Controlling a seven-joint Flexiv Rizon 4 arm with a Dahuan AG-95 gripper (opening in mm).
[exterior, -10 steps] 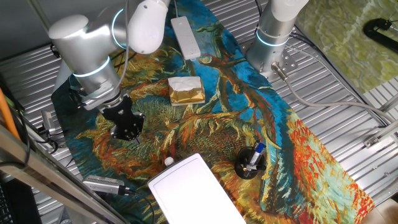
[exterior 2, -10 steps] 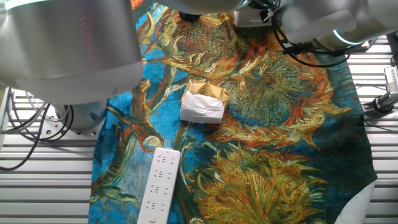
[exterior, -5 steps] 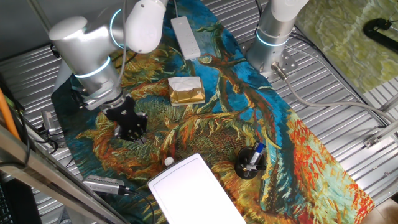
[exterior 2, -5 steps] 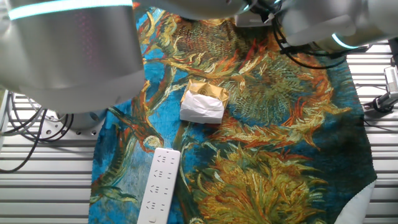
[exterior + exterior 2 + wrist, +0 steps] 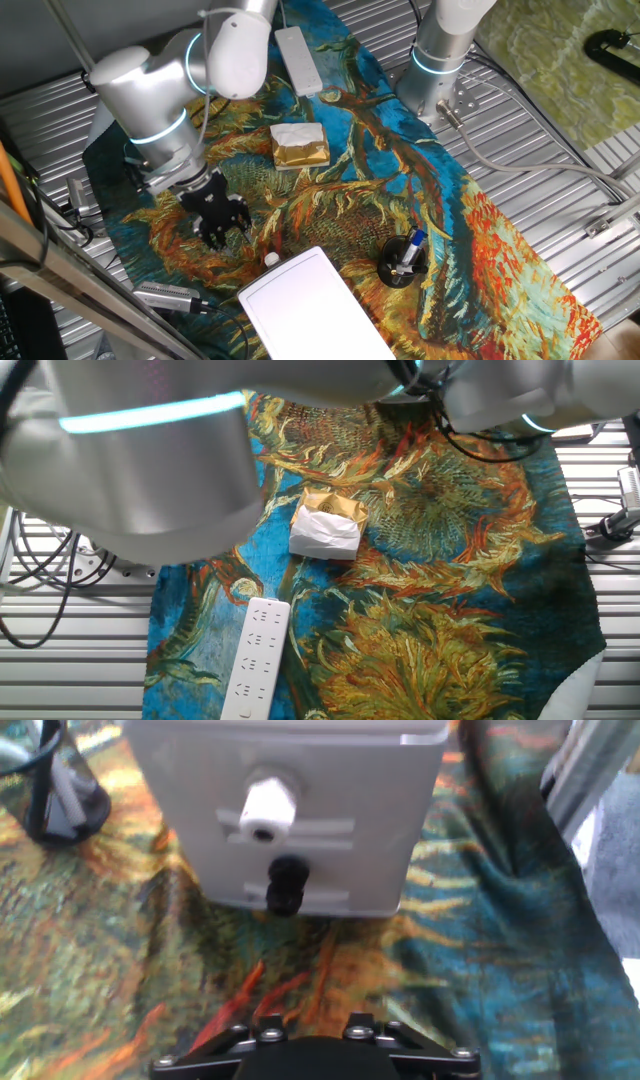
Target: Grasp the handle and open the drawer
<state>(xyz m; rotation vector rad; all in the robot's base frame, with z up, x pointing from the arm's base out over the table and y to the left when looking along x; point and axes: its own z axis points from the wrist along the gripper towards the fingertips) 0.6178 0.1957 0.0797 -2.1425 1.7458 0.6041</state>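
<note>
The drawer is a flat-topped white box [image 5: 315,308] at the front of the painted cloth. Its front face [image 5: 300,780] fills the top of the hand view. A white round knob handle [image 5: 267,808] sticks out of it, with a black knob [image 5: 285,885] just below. The white knob also shows in one fixed view [image 5: 270,260]. My gripper [image 5: 222,222] hangs low over the cloth, a short way left of the knob and apart from it. It looks open and empty. Only its black base [image 5: 310,1055] shows in the hand view; the fingertips are out of frame.
A gold-and-white foil block [image 5: 299,145] lies mid-cloth and also shows in the other fixed view [image 5: 325,530]. A white power strip [image 5: 298,58] lies at the far end. A black cup with pens [image 5: 403,262] stands right of the drawer. A second arm's base [image 5: 440,60] stands at the back right.
My gripper has moved down and to the right across the cloth, closer to the drawer's knob. The drawer and the other things have not moved.
</note>
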